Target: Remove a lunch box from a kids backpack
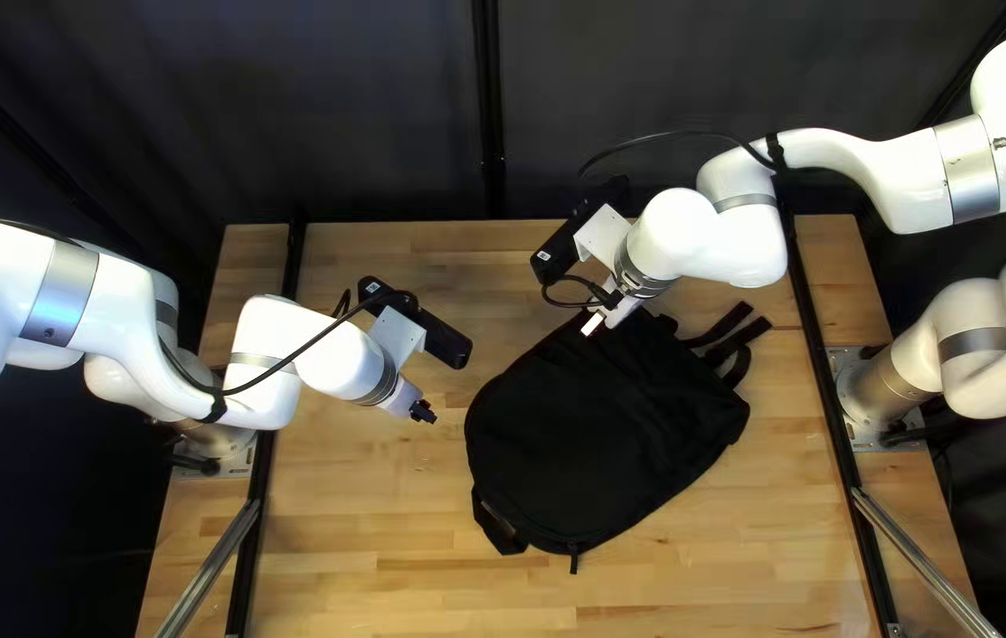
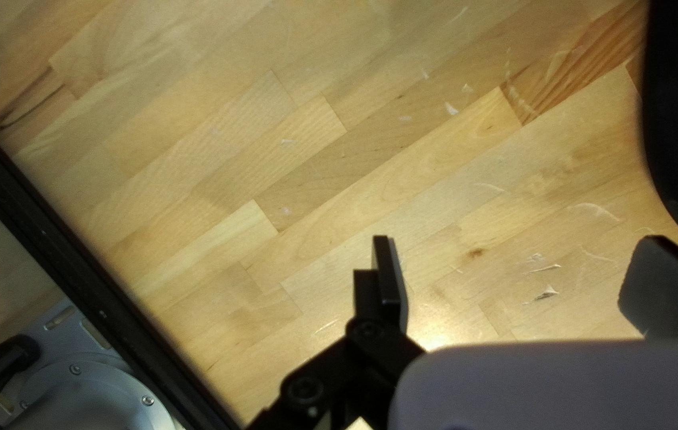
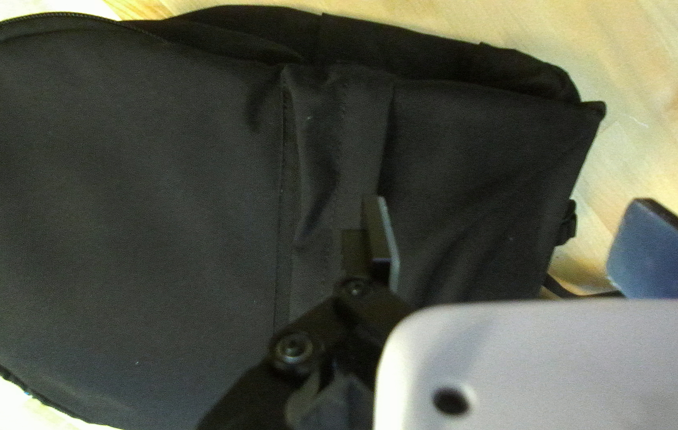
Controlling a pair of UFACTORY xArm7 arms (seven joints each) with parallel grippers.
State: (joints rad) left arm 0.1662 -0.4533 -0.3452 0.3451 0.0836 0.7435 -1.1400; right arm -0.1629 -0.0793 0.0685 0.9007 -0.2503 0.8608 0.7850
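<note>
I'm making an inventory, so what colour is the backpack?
The backpack is plain black; it shows best in the top left view.

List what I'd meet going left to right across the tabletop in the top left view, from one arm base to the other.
Left arm's base → left gripper → black backpack → right arm's base.

Bright glare on the table [image 2: 433, 328]

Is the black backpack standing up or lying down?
Lying down. The backpack has its broad side facing up in the top left view, and its straps stick out over the table.
</note>
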